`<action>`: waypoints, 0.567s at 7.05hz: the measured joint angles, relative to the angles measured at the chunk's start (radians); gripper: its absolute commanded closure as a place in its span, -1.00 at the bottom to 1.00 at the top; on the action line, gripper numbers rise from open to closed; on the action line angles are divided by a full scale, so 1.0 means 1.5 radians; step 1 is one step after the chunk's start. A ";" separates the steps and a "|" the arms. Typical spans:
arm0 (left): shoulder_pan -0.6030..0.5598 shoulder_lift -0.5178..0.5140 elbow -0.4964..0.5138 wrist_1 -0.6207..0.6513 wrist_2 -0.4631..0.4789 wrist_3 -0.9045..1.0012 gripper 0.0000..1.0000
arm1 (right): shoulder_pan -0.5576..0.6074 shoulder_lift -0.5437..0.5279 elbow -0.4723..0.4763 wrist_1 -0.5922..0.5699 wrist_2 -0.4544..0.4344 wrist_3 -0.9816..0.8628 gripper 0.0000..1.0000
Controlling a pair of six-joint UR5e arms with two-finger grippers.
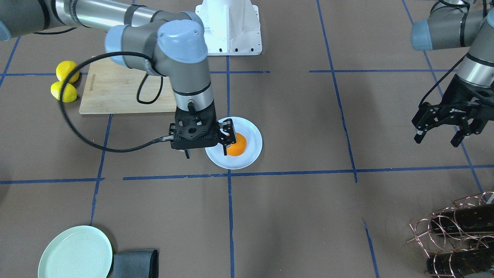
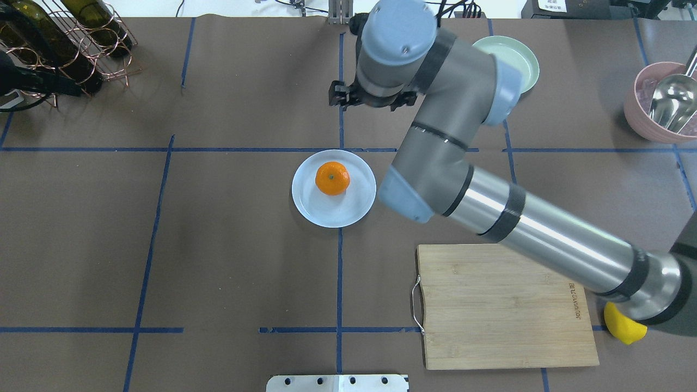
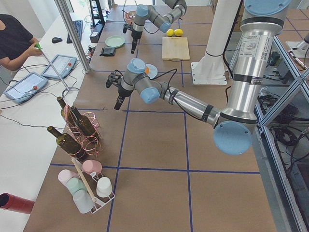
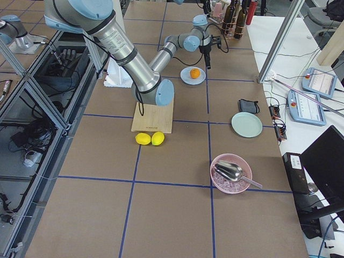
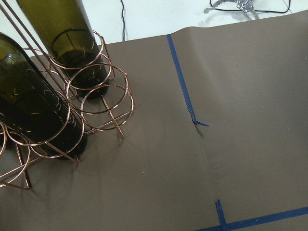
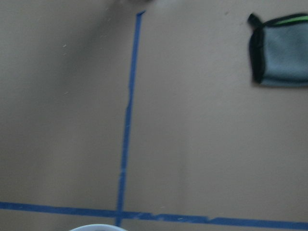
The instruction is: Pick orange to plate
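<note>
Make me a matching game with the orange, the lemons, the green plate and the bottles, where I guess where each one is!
Things:
1. orange
2. lemons
3. mint-green plate
4. wine bottles

Places:
A. in the copper rack
B. on the bluish-white plate
C. beside the cutting board
D. next to the grey pouch

Pairs: 1-B, 2-C, 3-D, 4-A
</note>
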 measured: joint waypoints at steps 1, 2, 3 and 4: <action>-0.058 0.035 0.001 0.001 -0.059 0.088 -1.00 | 0.070 -0.052 0.054 -0.035 0.044 -0.095 -1.00; -0.118 0.082 0.002 0.002 -0.108 0.195 -1.00 | 0.135 -0.114 0.103 -0.055 0.087 -0.187 -1.00; -0.170 0.128 0.004 0.006 -0.141 0.299 -1.00 | 0.192 -0.180 0.138 -0.062 0.131 -0.276 -1.00; -0.210 0.160 0.005 0.030 -0.156 0.392 -1.00 | 0.245 -0.246 0.153 -0.062 0.180 -0.369 -1.00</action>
